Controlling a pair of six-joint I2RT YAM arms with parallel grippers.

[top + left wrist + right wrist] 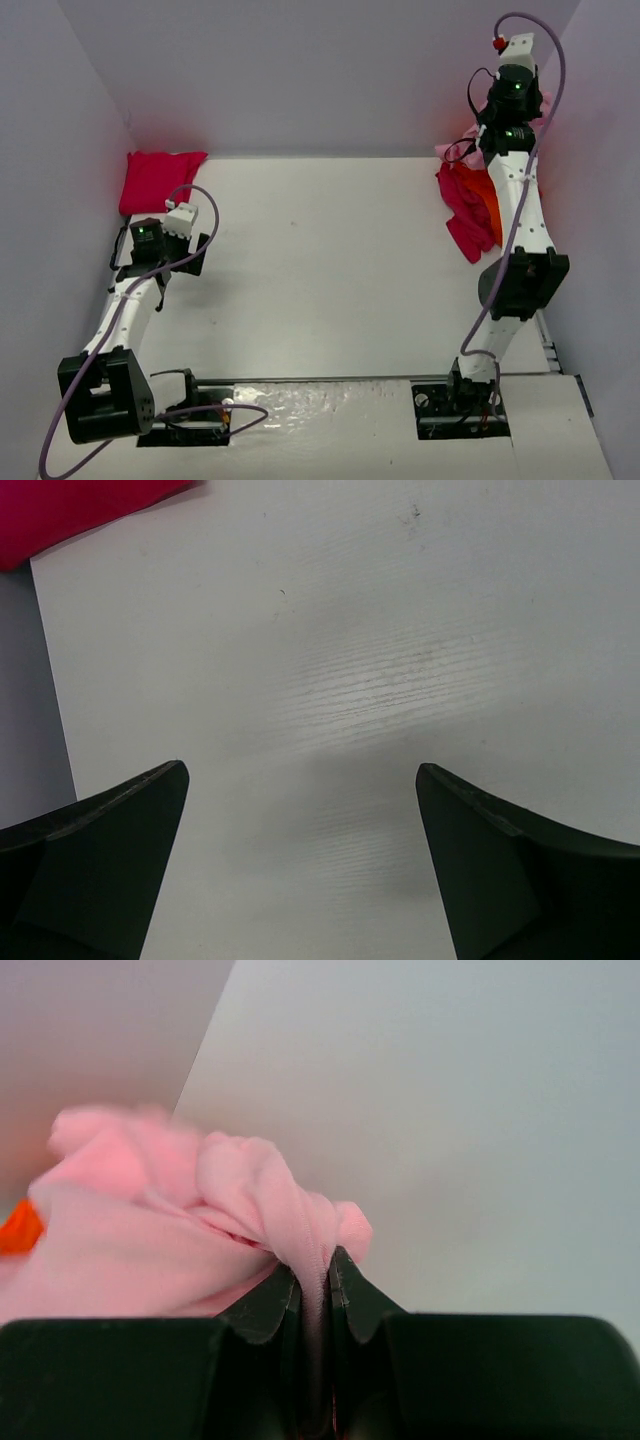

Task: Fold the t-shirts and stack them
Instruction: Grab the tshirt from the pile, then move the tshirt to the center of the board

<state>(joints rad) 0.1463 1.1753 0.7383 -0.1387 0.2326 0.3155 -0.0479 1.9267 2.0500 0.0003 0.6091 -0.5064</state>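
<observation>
A folded red t-shirt (pixel 155 178) lies at the table's far left corner; its edge shows in the left wrist view (pixel 70 515). A heap of t-shirts sits at the far right: light pink (pixel 450 150), bright orange (pixel 487 195) and dark crimson (pixel 465 215). My right gripper (pixel 315 1265) is shut on a fold of the light pink t-shirt (pixel 150 1230) above that heap; orange cloth (pixel 18 1228) peeks at the left. In the top view the right gripper is hidden behind its wrist. My left gripper (pixel 300 775) is open and empty over bare table, near the red shirt.
White walls close the table at the back and both sides. The right arm (pixel 520 210) stretches over the heap along the right wall. The left arm (pixel 130 300) lies along the left edge. Cables trail at the near edge.
</observation>
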